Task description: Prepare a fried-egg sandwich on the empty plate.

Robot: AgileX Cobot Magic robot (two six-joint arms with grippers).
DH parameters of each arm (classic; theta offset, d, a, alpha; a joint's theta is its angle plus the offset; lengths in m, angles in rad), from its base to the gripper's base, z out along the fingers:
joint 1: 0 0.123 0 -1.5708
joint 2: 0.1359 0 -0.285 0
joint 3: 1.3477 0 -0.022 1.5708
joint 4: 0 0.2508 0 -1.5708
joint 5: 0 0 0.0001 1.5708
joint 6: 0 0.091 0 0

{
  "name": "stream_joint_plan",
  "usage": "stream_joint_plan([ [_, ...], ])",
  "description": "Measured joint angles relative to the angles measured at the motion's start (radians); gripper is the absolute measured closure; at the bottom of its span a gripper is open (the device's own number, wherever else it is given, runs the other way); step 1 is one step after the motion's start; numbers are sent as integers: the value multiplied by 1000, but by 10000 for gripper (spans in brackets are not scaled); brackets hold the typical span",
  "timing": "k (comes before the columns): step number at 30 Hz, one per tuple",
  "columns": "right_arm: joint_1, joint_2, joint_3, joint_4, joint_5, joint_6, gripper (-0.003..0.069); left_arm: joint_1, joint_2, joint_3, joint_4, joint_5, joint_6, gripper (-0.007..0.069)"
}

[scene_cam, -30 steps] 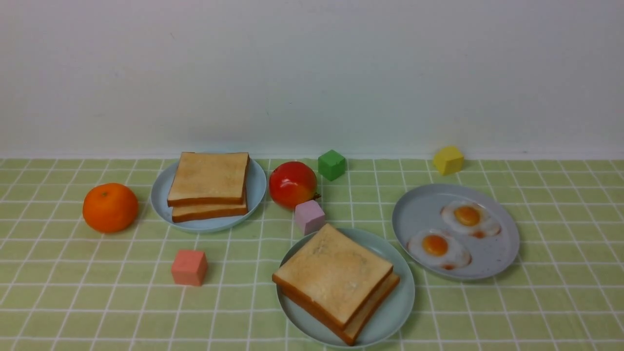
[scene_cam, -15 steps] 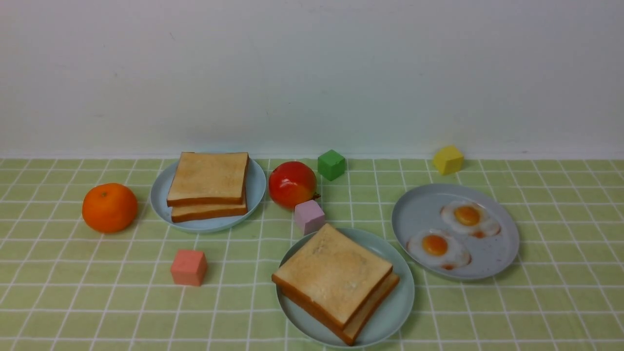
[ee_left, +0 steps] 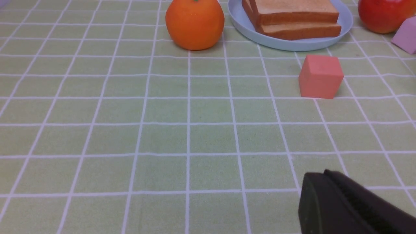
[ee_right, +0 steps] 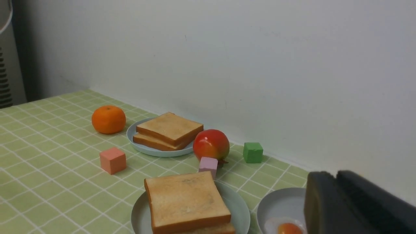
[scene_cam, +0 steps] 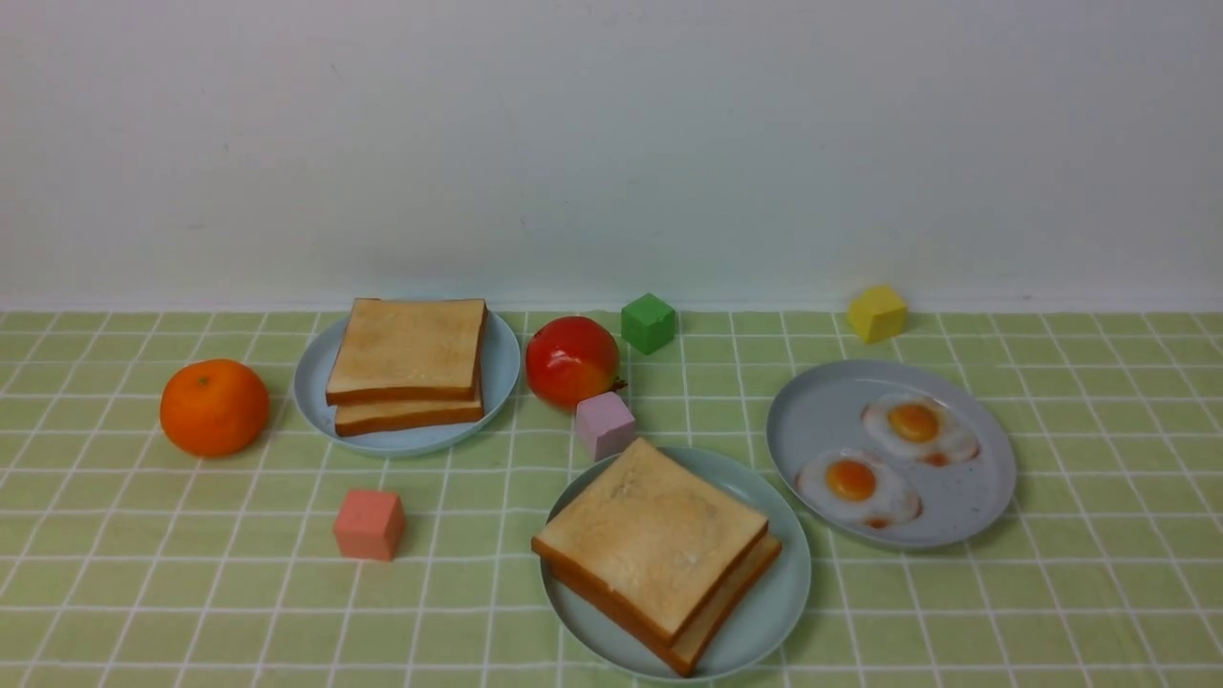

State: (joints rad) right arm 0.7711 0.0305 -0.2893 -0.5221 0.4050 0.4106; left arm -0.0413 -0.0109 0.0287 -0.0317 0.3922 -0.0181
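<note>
A green checked tablecloth [scene_cam: 191, 612] fills the lower half of the front view, below a blank white wall. At lower centre sits the mint-green plate [scene_cam: 779, 592], holding the sandwich [scene_cam: 654, 549]: two toast slices stacked slightly askew, corners off the square. No egg shows between the slices, so whether one lies inside cannot be told; the stack looks finished, judging by the top slice already on.

To the right, a grey speckled plate [scene_cam: 822, 411] carries two fried eggs [scene_cam: 857, 487]. At centre left, a small blue plate [scene_cam: 502, 368] holds two spare toast slices [scene_cam: 409, 358]. An orange [scene_cam: 214, 406] lies at far left, a red apple [scene_cam: 571, 360] at centre. Small cubes lie scattered about: pink [scene_cam: 369, 524], lilac [scene_cam: 605, 425], green [scene_cam: 649, 323], yellow [scene_cam: 877, 312].

Neither arm appears in the front view, suggesting both are drawn back clear of the food. Each wrist view shows only a dark finger edge, the left gripper [ee_left: 344, 203] and the right gripper [ee_right: 351, 204], at lower right; neither grips anything, and whether the fingers are spread cannot be told.
</note>
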Motion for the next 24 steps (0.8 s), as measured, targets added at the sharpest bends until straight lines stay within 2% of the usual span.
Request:
stream_joint_plan([
  [4,-139,0,7,284,114,-116,575,0,0,0,0,0,0,614],
  [6,-240,0,40,412,122,-228,573,0,0,0,0,0,0,614],
  [8,-290,0,70,472,113,-292,572,0,0,0,0,0,0,614],
  [9,-361,-1,125,551,84,-363,571,0,0,0,0,0,0,614],
  [10,-368,-1,132,559,82,-368,571,0,0,0,0,0,0,614],
  [11,-421,-14,190,618,57,-390,568,0,0,0,0,0,0,614],
  [16,-584,-41,297,698,30,-400,560,0,0,0,0,0,0,614],
  [20,-624,-41,299,694,17,-411,557,0,0,0,0,-1,0,612],
  [24,-627,-42,303,611,-2,-411,550,0,0,0,0,-1,0,610],
])
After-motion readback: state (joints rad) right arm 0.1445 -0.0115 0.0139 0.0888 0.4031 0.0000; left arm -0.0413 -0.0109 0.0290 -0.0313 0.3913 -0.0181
